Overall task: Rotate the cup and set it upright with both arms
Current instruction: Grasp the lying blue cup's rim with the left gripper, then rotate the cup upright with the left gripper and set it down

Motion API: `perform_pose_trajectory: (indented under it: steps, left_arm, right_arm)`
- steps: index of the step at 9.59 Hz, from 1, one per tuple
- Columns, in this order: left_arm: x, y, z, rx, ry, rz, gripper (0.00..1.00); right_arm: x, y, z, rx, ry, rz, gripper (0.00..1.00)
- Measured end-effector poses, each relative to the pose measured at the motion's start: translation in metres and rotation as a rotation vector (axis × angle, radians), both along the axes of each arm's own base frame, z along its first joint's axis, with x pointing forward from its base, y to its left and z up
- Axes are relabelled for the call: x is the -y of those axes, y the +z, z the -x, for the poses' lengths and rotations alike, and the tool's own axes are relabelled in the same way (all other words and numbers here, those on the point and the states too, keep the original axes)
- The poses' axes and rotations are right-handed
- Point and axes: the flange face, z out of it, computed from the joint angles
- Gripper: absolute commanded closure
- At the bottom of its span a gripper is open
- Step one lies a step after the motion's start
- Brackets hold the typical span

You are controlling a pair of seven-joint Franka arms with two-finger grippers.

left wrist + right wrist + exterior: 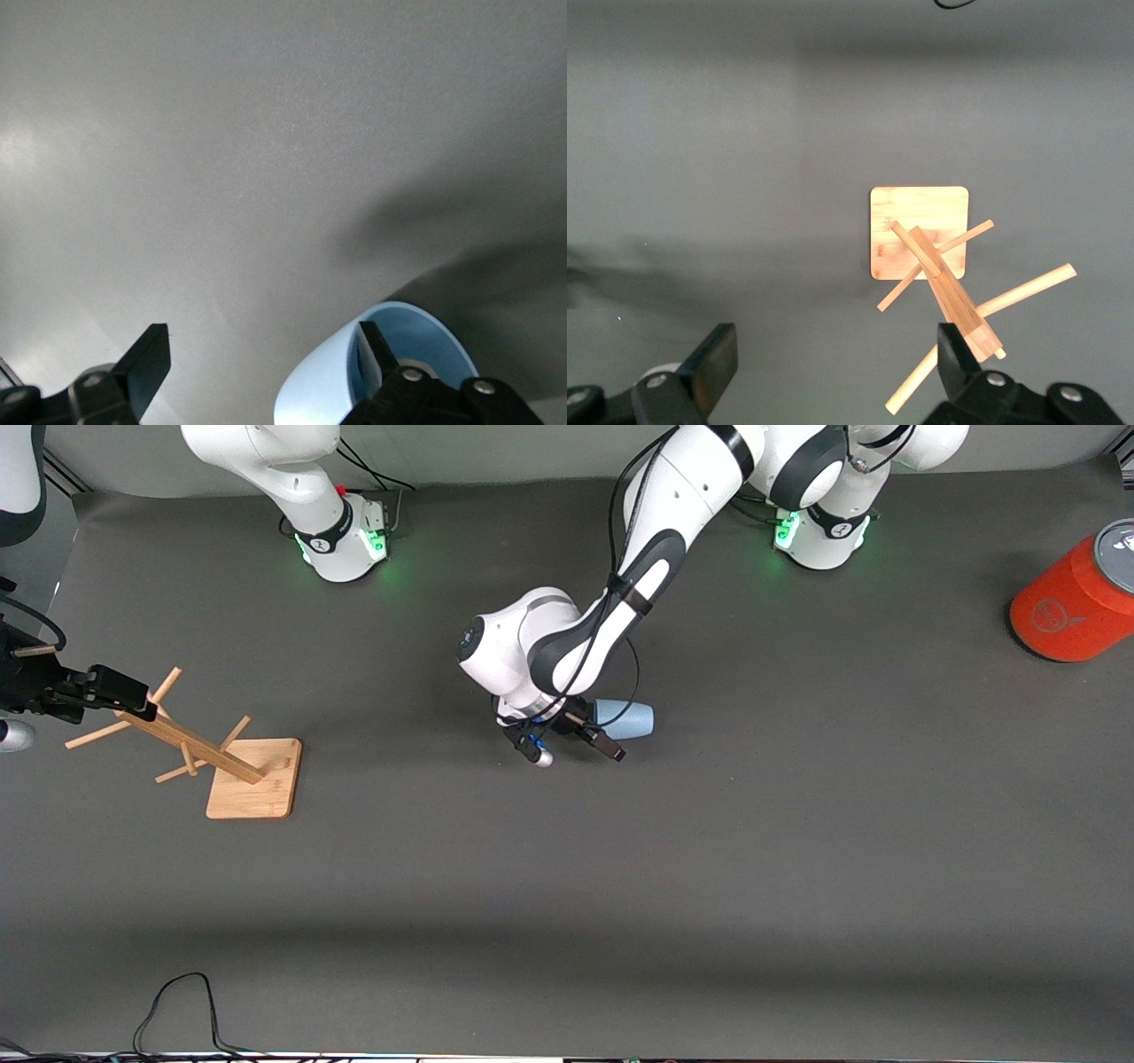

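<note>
Left wrist view shows my left gripper spread wide, one finger inside the mouth of the cup, the other well clear outside. The cup lies on its side mid-table. It looks light, thin and slick, so I'd pinch the rim wall gently. My right gripper waits open above the wooden rack.
</note>
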Motion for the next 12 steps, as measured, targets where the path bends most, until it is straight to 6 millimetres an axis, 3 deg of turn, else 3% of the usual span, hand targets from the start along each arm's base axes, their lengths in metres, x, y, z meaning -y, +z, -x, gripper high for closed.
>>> perform_pose_trajectory:
  steps: [1,3,6,7,12]
  left_arm:
    - [-0.002,-0.003,0.0,0.0,-0.006,-0.012,0.34]
    - [-0.004,-0.006,0.001,-0.003,-0.012,-0.023,0.43]
    - [-0.007,-0.007,0.002,-0.01,-0.005,-0.042,0.94]
    - [-0.009,-0.007,0.003,-0.016,0.002,-0.058,1.0]
    - [-0.013,-0.004,0.004,-0.023,0.018,-0.083,1.0]
  right_arm:
    - [0.0,0.0,0.0,0.0,0.0,0.0,0.0]
    - [0.0,0.0,0.0,0.0,0.0,0.0,0.0]
    - [0.0,-0.001,0.0,-0.001,0.0,0.0,0.0]
    - [0.0,-0.001,0.0,-0.001,0.0,0.0,0.0]
    - [0.0,-0.001,-0.001,-0.002,0.0,0.0,0.0]
